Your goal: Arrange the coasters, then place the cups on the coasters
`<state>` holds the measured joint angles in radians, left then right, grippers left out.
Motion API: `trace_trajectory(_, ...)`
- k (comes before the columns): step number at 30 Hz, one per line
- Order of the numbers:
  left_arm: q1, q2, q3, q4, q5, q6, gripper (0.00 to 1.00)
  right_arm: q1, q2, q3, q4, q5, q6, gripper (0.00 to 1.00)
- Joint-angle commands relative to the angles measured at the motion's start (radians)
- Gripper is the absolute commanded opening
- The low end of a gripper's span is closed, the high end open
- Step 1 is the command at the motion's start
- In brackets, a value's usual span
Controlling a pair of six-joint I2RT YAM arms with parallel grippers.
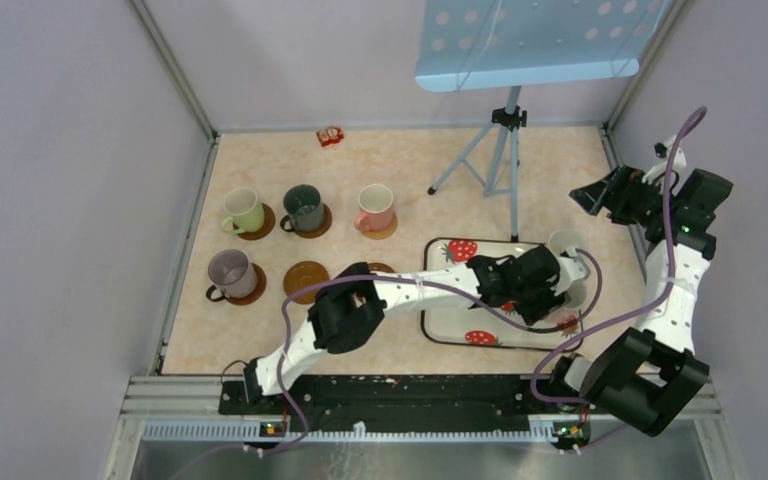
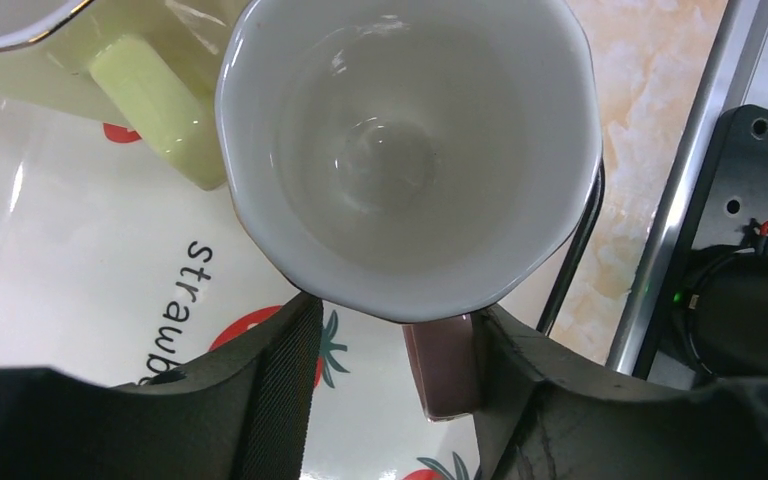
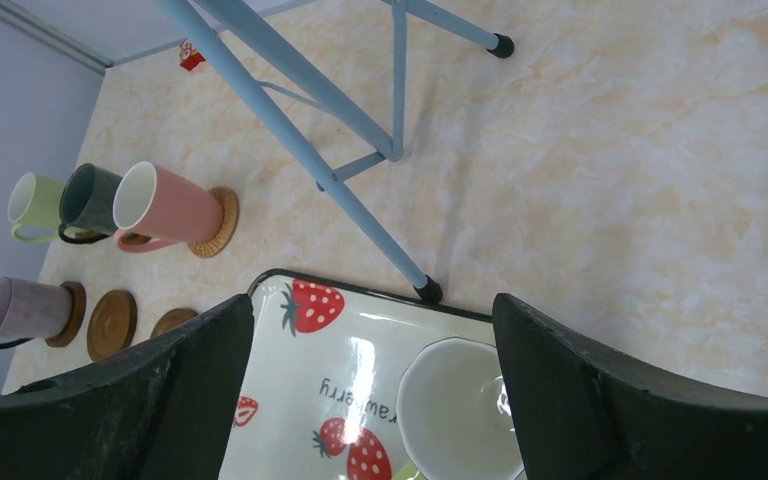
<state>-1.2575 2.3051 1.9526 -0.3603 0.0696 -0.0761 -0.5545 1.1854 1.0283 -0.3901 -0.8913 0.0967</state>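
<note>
From above, four cups stand on coasters at the left of the desk [image 1: 410, 170]. One free coaster [image 1: 306, 277] lies bare, and another free coaster [image 1: 382, 267] is half hidden under the left arm [image 1: 400, 292]. This arm reaches across the strawberry tray [image 1: 445, 325] to its right end, where the last cups are. The right arm [image 1: 675, 290] is lifted at the far right, well apart from everything.

In the left wrist view, the left fingers [image 2: 270, 400] stand on both sides of the handle [image 2: 440, 370] of a cup with a white inside [image 2: 410, 150]. They are half parted and not clenched yet. One finger touches the handle, but the other is apart from it. The yellow-green cup [image 2: 150, 100] stands just beside this cup.

I think the danger is here. Because the handle is off centre, closing may push or turn the cup into its neighbour. A hold on the handle alone may also let the cup tip when lifted. The tray's dark rim [image 2: 570, 250] and the metal rail [image 2: 670, 200] are near on the right, so the free way is upward.

In the right wrist view, the right fingers [image 3: 160, 400] are spread wide and grasp nothing. Below them is the tray with a pale cup [image 3: 455, 410]. The legs of the blue stand [image 3: 360, 160] cross the open desk behind it. The coasters lie far left, so the carry must pass over the rim and stay clear of the standing cups.
</note>
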Motion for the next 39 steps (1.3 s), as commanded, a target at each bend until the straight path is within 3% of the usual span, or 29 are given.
trace_trajectory(1, -0.003, 0.004, 0.025, 0.017, -0.013, 0.035, 0.56, -0.006, -0.036, 0.007, 0.020, -0.003, -0.018, 0.88)
trace_trajectory(7, -0.003, 0.003, 0.029, 0.007, 0.001, 0.064, 0.40, -0.005, -0.038, 0.004, 0.016, 0.000, -0.023, 0.88)
trace_trajectory(12, -0.003, -0.037, 0.006, -0.017, -0.013, 0.068, 0.21, -0.006, -0.041, 0.004, 0.016, 0.000, -0.025, 0.88)
trace_trajectory(16, -0.002, -0.120, -0.076, -0.022, -0.033, 0.081, 0.07, -0.005, -0.041, 0.003, 0.014, -0.003, -0.028, 0.88)
trace_trajectory(20, -0.002, -0.211, -0.201, -0.046, -0.112, 0.111, 0.03, -0.005, -0.045, 0.002, 0.013, -0.005, -0.032, 0.88)
trace_trajectory(29, 0.026, -0.349, -0.432, -0.098, -0.156, 0.156, 0.05, -0.005, -0.046, -0.002, 0.014, -0.013, -0.032, 0.88)
trace_trajectory(39, 0.063, -0.254, -0.323, -0.271, -0.111, 0.181, 0.22, -0.006, -0.047, -0.002, 0.013, -0.013, -0.038, 0.88)
